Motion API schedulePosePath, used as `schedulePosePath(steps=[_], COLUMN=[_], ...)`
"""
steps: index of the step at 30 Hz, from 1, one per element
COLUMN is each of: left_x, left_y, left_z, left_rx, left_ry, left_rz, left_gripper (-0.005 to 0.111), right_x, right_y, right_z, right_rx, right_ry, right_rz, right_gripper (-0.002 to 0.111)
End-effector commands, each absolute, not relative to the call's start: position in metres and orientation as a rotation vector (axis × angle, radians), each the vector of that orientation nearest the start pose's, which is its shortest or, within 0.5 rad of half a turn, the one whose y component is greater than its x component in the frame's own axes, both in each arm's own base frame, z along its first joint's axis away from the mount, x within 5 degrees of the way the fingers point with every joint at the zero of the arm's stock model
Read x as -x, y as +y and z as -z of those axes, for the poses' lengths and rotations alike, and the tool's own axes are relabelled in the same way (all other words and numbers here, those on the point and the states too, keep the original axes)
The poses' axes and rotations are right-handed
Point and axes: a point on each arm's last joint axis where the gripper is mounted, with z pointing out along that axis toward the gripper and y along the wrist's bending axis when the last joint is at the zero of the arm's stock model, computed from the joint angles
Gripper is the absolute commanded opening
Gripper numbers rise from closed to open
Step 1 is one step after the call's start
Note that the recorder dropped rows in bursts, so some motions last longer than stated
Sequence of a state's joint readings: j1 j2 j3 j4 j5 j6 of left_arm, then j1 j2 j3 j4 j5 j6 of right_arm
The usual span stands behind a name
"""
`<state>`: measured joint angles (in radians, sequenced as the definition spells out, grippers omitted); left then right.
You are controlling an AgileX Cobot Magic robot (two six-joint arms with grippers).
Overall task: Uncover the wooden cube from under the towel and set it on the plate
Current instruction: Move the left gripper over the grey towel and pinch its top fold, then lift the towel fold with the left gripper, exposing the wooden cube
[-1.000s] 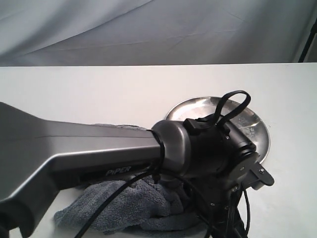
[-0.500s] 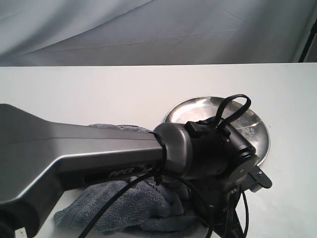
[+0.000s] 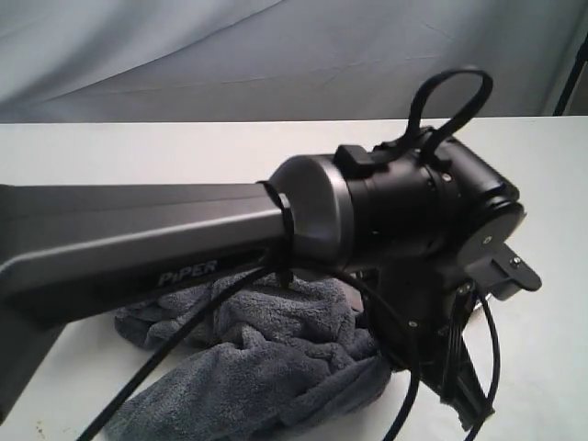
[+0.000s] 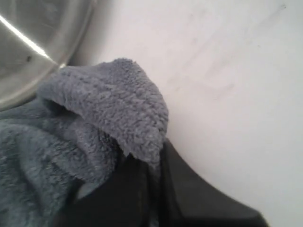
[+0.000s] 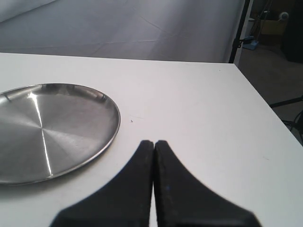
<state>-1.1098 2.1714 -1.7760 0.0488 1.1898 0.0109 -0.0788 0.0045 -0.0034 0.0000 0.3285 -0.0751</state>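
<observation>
The dark grey-blue towel (image 3: 257, 358) lies bunched on the white table, one edge raised. My left gripper (image 4: 154, 156) is shut on a fold of the towel (image 4: 113, 104) and holds it up beside the steel plate (image 4: 28, 52). In the exterior view the left arm (image 3: 184, 239) crosses the middle and hides the plate. The empty plate (image 5: 47, 127) shows in the right wrist view, with my right gripper (image 5: 154, 143) shut on nothing high above the table. The wooden cube is hidden.
The white table (image 3: 138, 156) runs back to a grey backdrop (image 3: 276, 55). In the right wrist view, the table's edge (image 5: 265, 99) runs across the back and down the right side, with a dark stand (image 5: 239, 33) beyond it.
The left arm has risen, and its wrist now covers the plate in the exterior view. The towel's gripped edge has lifted with it and the cloth has bunched higher.
</observation>
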Motion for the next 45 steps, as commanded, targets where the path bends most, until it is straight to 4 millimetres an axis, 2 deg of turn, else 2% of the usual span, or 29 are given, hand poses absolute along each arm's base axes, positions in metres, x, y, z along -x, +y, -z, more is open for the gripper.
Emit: schedulePosePath(steps=[1,8,11,15,18,21,24,27,29,31,34,38,40,42,45], left_x=[-0.205,-0.209,-0.218,-0.243,-0.261,-0.277,-0.285,-0.286,-0.284,-0.282,-0.281,-0.294,-0.301,-0.303,-0.304], left_y=[-0.393,-0.384,-0.376,-0.358,-0.344,-0.328,-0.315,-0.301,-0.295,-0.29,-0.279,-0.254,-0.243,-0.233,-0.226], left_z=[-0.22,-0.248,-0.256,-0.261,-0.264,-0.269,-0.281,-0.3,-0.306,-0.305,-0.293,-0.275,-0.278,-0.289,-0.297], left_rx=[-1.626,-1.581,-1.54,-1.413,-1.318,-1.289,-1.246,-1.235,-1.222,-1.221,-1.221,-1.16,-1.11,-1.066,-1.04], left_ry=[2.481,2.396,2.4,2.48,2.571,2.588,2.584,2.54,2.538,2.552,2.605,2.687,2.704,2.692,2.682], left_rz=[-0.056,-0.105,-0.106,-0.078,0.023,0.061,0.078,0.074,0.083,0.08,0.051,-0.039,-0.036,-0.027,-0.025], left_gripper=[0.0,0.0,0.0,0.0,0.0,0.0,0.0,0.0,0.0,0.0,0.0,0.0,0.0,0.0,0.0], right_x=[-0.054,-0.054,-0.054,-0.054,-0.054,-0.054,-0.054,-0.054,-0.054,-0.054,-0.054,-0.054,-0.054,-0.054,-0.054], right_y=[-0.004,-0.004,-0.004,-0.004,-0.004,-0.004,-0.004,-0.004,-0.004,-0.004,-0.004,-0.004,-0.004,-0.004,-0.004], right_z=[-0.183,-0.183,-0.183,-0.183,-0.183,-0.183,-0.183,-0.183,-0.183,-0.183,-0.183,-0.184,-0.184,-0.184,-0.184], right_rx=[-0.013,-0.013,-0.013,-0.013,-0.013,-0.013,-0.013,-0.013,-0.013,-0.013,-0.013,-0.013,-0.013,-0.013,-0.013], right_ry=[1.814,1.814,1.814,1.814,1.814,1.814,1.814,1.814,1.814,1.814,1.814,1.812,1.812,1.812,1.812], right_rz=[0.098,0.098,0.098,0.098,0.098,0.098,0.098,0.098,0.098,0.098,0.098,0.098,0.098,0.098,0.098], right_gripper=[0.0,0.0,0.0,0.0,0.0,0.0,0.0,0.0,0.0,0.0,0.0,0.0,0.0,0.0,0.0])
